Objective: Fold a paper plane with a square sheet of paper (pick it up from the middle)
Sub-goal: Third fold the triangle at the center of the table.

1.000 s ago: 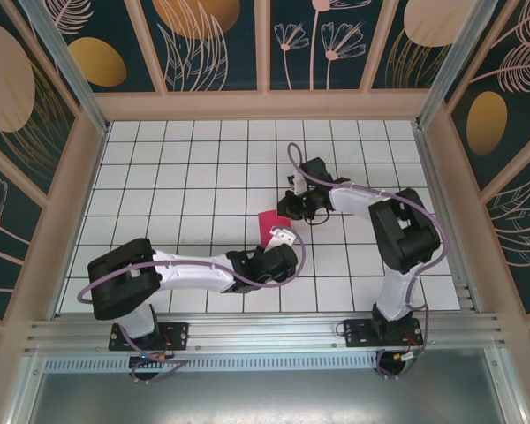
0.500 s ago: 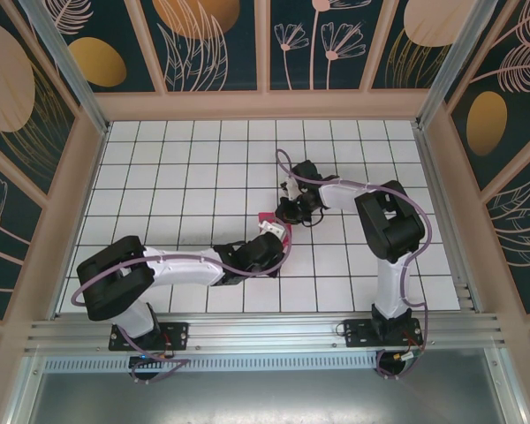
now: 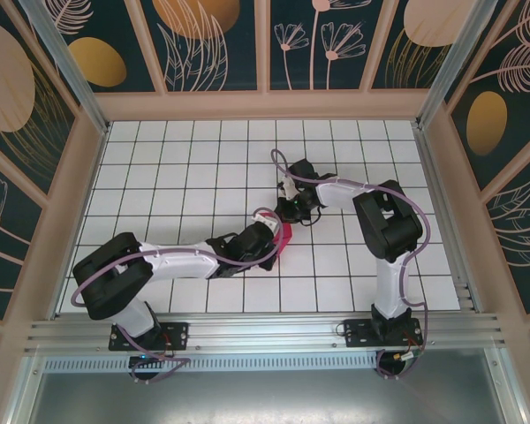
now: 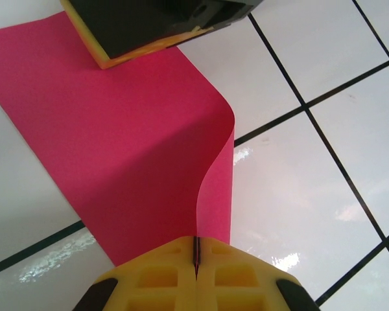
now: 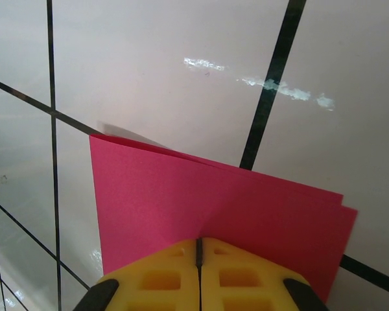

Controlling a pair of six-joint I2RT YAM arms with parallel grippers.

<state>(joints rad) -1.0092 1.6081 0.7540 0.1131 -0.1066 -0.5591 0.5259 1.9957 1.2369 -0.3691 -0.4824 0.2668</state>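
The square sheet of paper (image 3: 283, 235) is magenta-pink and doubled over, a small patch of it showing between the two grippers in the top view. My left gripper (image 3: 271, 238) is shut on one curled edge of the sheet (image 4: 117, 129), which bows up from the tiles. My right gripper (image 3: 289, 211) is shut on the opposite side, where two layers (image 5: 214, 201) lie one over the other with two loose edges at the far side. The right gripper's yellow fingertip (image 4: 139, 45) rests at the sheet's far end in the left wrist view.
White tiled floor (image 3: 185, 177) with black grout lines spreads all around. Patterned walls and a metal frame (image 3: 247, 331) enclose it. Both arms crowd the centre-right, their cables looping above the wrists.
My left gripper has moved slightly forward and to the left, closer to the right gripper, covering most of the paper. The right gripper has lowered towards the table.
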